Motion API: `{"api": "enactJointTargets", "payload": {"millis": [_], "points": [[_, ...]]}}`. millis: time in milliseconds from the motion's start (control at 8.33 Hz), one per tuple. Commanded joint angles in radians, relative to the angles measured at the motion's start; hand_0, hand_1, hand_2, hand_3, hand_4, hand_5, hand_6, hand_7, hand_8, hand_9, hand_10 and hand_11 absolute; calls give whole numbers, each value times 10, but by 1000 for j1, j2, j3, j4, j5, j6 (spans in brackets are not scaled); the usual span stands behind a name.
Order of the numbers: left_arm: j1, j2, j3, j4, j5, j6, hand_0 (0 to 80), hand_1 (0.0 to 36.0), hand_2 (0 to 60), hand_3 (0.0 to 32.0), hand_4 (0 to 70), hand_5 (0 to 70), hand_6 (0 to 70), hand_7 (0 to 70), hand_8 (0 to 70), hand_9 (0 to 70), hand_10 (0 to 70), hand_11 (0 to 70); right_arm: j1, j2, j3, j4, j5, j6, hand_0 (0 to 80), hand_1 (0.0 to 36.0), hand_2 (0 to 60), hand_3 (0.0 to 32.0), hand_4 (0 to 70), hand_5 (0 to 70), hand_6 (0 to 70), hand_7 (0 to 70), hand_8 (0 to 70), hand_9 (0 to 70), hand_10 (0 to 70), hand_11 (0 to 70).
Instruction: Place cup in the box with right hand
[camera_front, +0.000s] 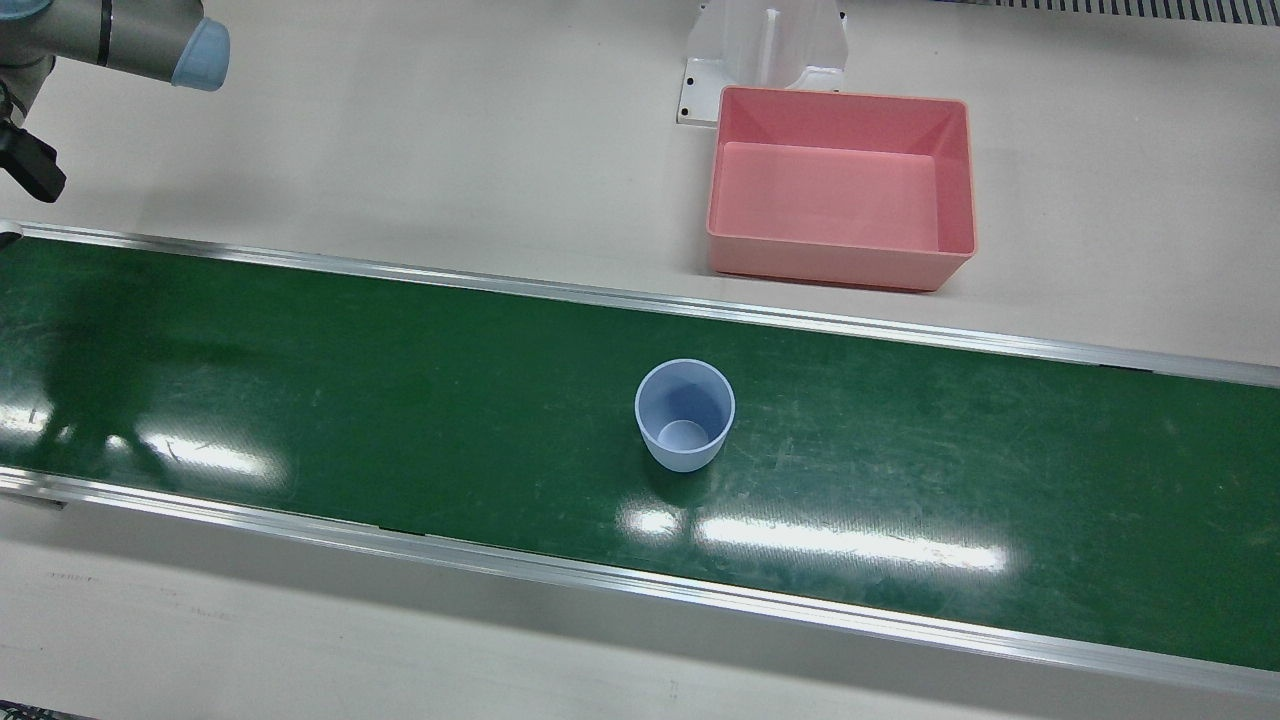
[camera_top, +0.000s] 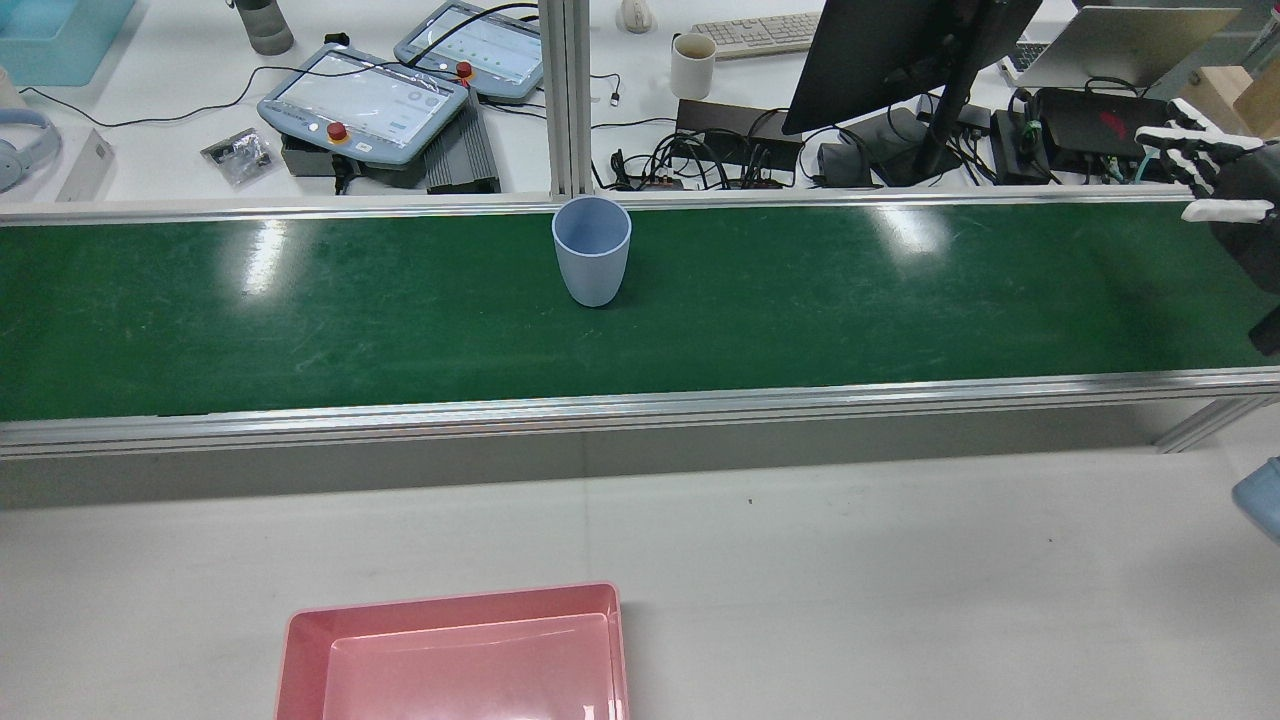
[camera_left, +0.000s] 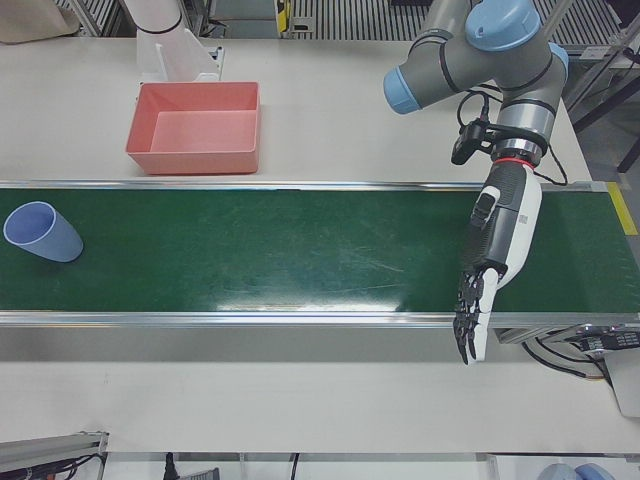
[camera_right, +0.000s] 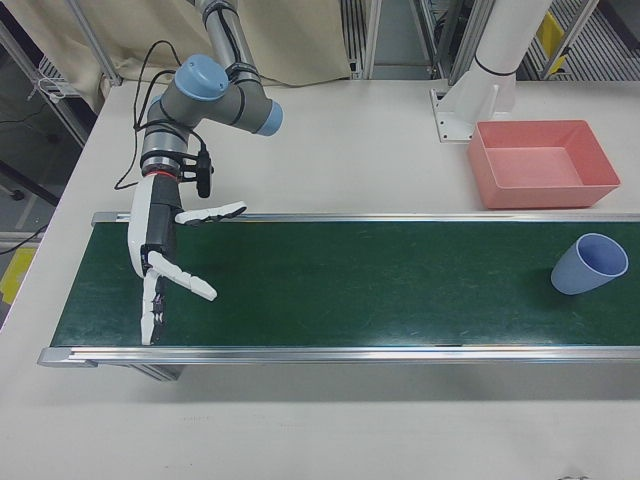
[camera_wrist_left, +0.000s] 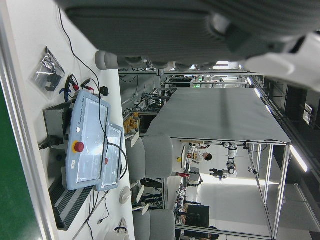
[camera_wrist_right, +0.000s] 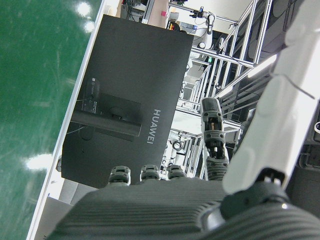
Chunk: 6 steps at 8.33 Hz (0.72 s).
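Note:
A light blue cup (camera_front: 685, 415) stands upright in the middle of the green belt (camera_front: 300, 380), also seen as the cup (camera_top: 592, 250), (camera_left: 40, 232), (camera_right: 590, 264). The empty pink box (camera_front: 830, 262) sits on the white table behind the belt, near the left arm's pedestal; its rim (camera_top: 450, 597) and walls (camera_left: 190, 160), (camera_right: 545, 190) show in other views. My right hand (camera_right: 160, 250) hangs open over the belt's far end, fingers spread, far from the cup; the right hand (camera_top: 1215, 175) shows at the rear view's right edge. My left hand (camera_left: 500, 245) is open, fingers straight, over the belt's opposite end.
Aluminium rails (camera_front: 640, 295) run along both sides of the belt. A white pedestal (camera_front: 765, 50) stands just behind the box. Beyond the belt, a desk holds teach pendants (camera_top: 365, 100), a mug (camera_top: 693, 65), a monitor (camera_top: 900, 50) and cables.

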Motion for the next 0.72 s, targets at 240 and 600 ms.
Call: {"api": "enactJointTargets", "payload": {"millis": [240,600], "points": [[-1,0,0,0,0,-1,0,0,0,0,0,0,0,0,0,0,0,0,0,0,-2,-1,1,0,492,113,0,320,0,57,0,41,38,75,29,62],[1,0,0,0,0,1,0,0,0,0,0,0,0,0,0,0,0,0,-3,0,-5,-1,1,0,494,110,0,320,0,57,0,100,39,83,29,61]]}}
